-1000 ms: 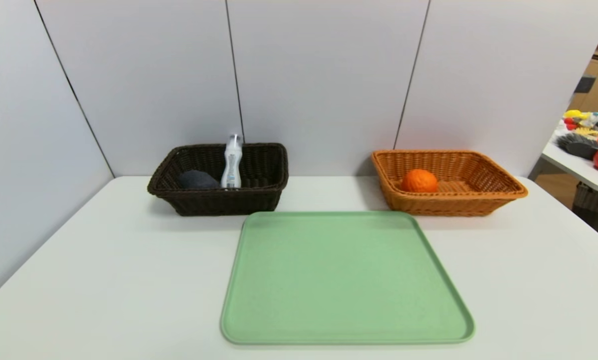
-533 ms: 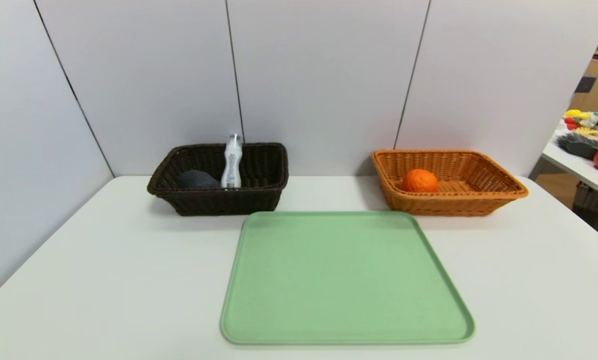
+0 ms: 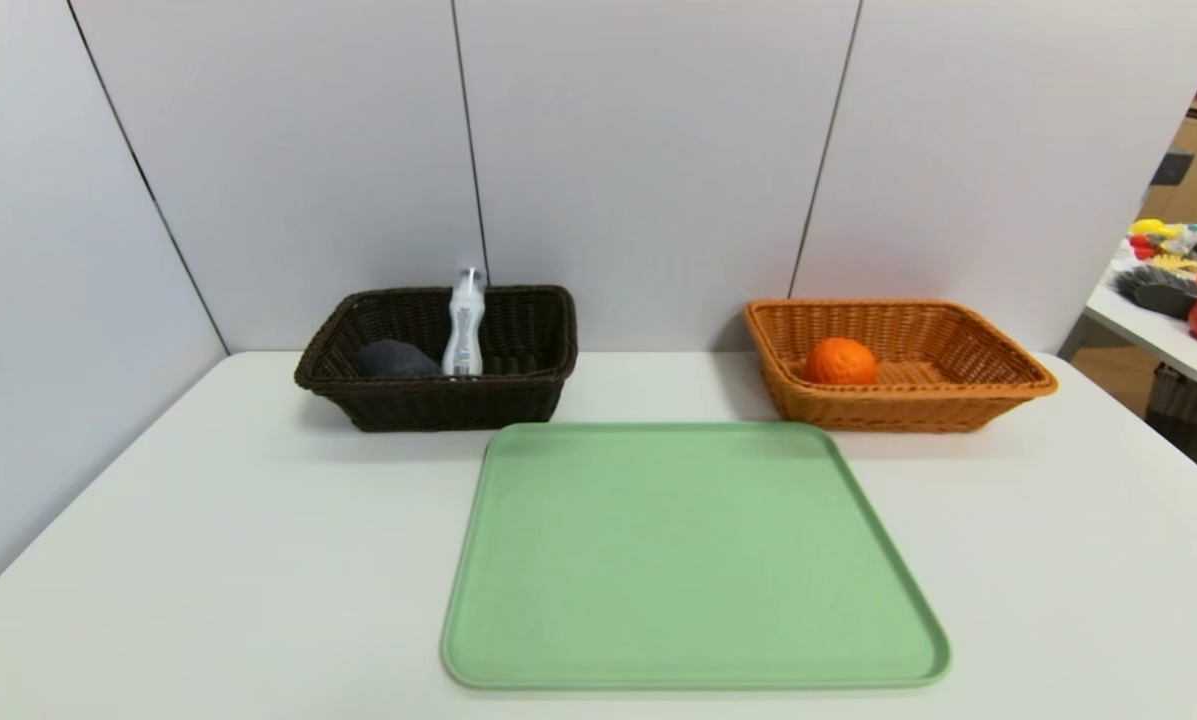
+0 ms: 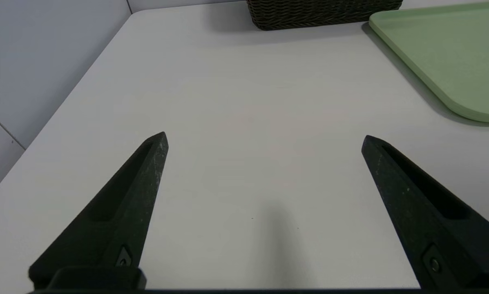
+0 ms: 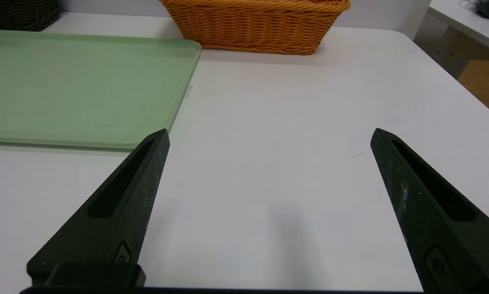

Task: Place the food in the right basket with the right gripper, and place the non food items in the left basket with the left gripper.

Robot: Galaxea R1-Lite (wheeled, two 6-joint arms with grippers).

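Both black pointed-finger grippers, left [image 4: 264, 133] and right [image 5: 270, 128], spread wide, empty; tall white plastic bottle [image 3: 465, 325] could be toppled if dark brown wicker basket [image 3: 438, 404] gets bumped.

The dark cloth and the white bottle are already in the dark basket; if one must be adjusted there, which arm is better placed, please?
Left, I judge. The left gripper is open and empty over the table, on the dark basket's side; the right gripper hovers to the right of the green tray.
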